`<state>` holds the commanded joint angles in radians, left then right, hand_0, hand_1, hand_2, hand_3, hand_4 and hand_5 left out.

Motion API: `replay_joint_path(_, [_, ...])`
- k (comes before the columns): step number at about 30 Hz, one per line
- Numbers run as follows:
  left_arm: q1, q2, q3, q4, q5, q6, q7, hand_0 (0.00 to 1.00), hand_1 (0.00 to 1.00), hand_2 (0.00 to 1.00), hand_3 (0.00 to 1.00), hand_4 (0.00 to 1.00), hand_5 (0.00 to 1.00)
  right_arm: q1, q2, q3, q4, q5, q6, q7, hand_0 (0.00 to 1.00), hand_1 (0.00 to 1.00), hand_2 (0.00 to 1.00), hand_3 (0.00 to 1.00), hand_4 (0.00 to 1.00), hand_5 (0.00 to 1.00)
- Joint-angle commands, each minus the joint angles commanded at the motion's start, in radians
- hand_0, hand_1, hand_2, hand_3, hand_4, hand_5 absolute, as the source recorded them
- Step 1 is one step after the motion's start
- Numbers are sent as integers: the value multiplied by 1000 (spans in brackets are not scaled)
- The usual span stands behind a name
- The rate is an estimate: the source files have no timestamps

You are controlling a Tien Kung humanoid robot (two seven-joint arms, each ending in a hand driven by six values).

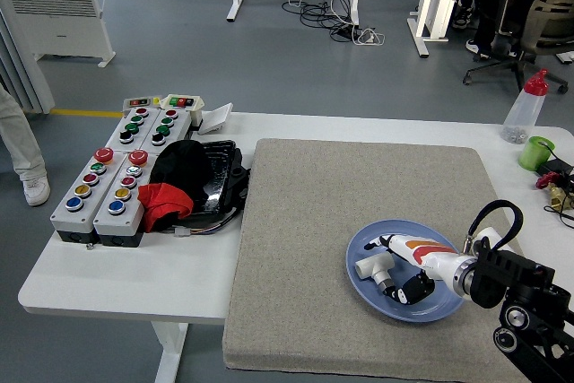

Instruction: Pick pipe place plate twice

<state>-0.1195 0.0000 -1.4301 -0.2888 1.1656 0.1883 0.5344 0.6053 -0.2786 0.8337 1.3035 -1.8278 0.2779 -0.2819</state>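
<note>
A white pipe fitting (369, 266) lies low over the left part of the blue plate (439, 309), which sits on the grey mat at the right front. My right hand (401, 268) reaches in from the lower right and is letting go of the pipe, its white thumb above the pipe and its black fingers (411, 291) curled below. The pipe seems to touch the plate's surface. My left arm is out of view.
The grey mat (341, 213) covers the table's middle and right. Grey button boxes (112, 177) and a black and red bundle (184, 181) sit at the left. A clear bottle (525, 109) and a green cup (536, 152) stand at the far right.
</note>
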Motion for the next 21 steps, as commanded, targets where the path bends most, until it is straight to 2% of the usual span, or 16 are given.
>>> replay_joint_path(5, [1, 0, 3, 1, -5, 0, -1, 608, 574, 593, 627, 599, 998, -11, -11, 27, 20, -15, 3, -4, 986, 901, 998, 998, 807, 181])
replay_joint_path(10, [-2, 0, 7, 2, -12, 0, -5, 608, 574, 593, 627, 599, 998, -18, -24, 90, 54, -5, -21, 29, 986, 901, 998, 998, 807, 181])
replay_joint_path(11, [-2, 0, 7, 2, -12, 0, -5, 608, 574, 592, 627, 599, 998, -19, -24, 92, 54, -4, -22, 30, 978, 896, 998, 998, 737, 155])
replay_joint_path(12, [-4, 0, 6, 2, -11, 0, -5, 608, 574, 592, 627, 599, 998, -16, -31, 116, 53, 0, -36, 29, 978, 896, 998, 998, 737, 155])
replay_joint_path(16, [-6, 0, 8, 3, -14, -1, -6, 608, 574, 592, 627, 599, 998, -9, -51, 187, 3, 5, -57, -1, 978, 896, 998, 998, 737, 155])
replay_joint_path(17, [-6, 0, 9, 3, -14, -1, -6, 608, 574, 592, 628, 599, 998, -6, -59, 204, -20, 6, -58, -13, 974, 893, 998, 998, 767, 205])
replay_joint_path(21, [-7, 0, 9, 3, -13, -3, -5, 608, 574, 592, 628, 599, 998, 0, -75, 244, -100, 9, -80, -27, 974, 893, 998, 998, 767, 205])
